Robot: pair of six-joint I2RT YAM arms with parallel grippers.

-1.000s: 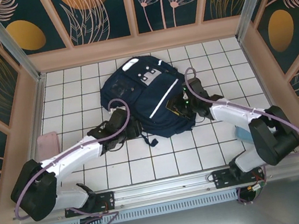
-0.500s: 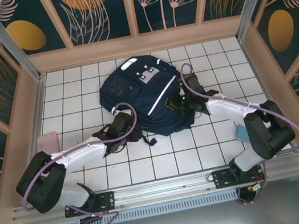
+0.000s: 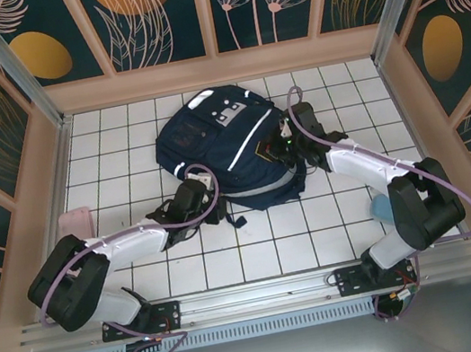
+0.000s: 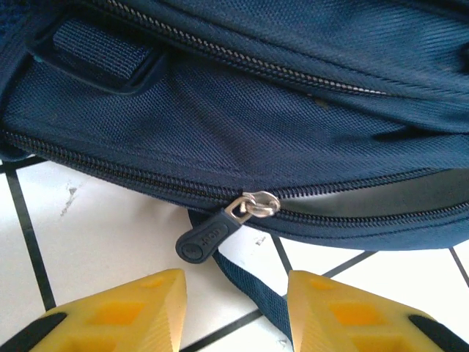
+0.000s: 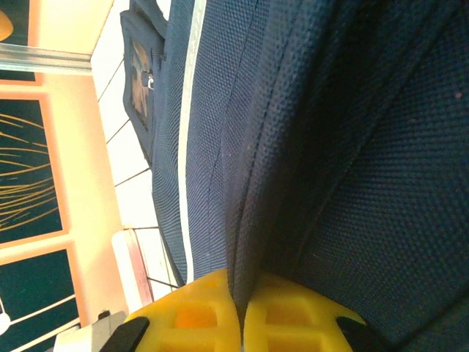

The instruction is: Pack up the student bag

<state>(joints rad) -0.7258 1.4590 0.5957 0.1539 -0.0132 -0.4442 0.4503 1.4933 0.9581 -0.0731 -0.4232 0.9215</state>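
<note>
The student bag (image 3: 216,143), navy with a thin white stripe, lies flat on the white tiled table. My left gripper (image 3: 205,189) hovers low at its near edge. In the left wrist view the yellow fingers (image 4: 124,312) stand apart, open, just short of the dark zipper pull (image 4: 207,237) and its metal slider (image 4: 257,204); a strap (image 4: 253,282) lies on the tile between them. My right gripper (image 3: 277,145) is at the bag's right side, shut on a fold of the bag's fabric (image 5: 249,242), which runs down between its yellow fingertips (image 5: 192,315).
A pink flat object (image 3: 74,228) lies by the left wall. A light-blue object (image 3: 379,205) lies near the right arm's base. Wooden walls close in the table on three sides.
The right gripper has shut on the bag's fabric and pulled its right side up and back. The left gripper has slid right to the zipper at the near edge, its jaws narrowing.
</note>
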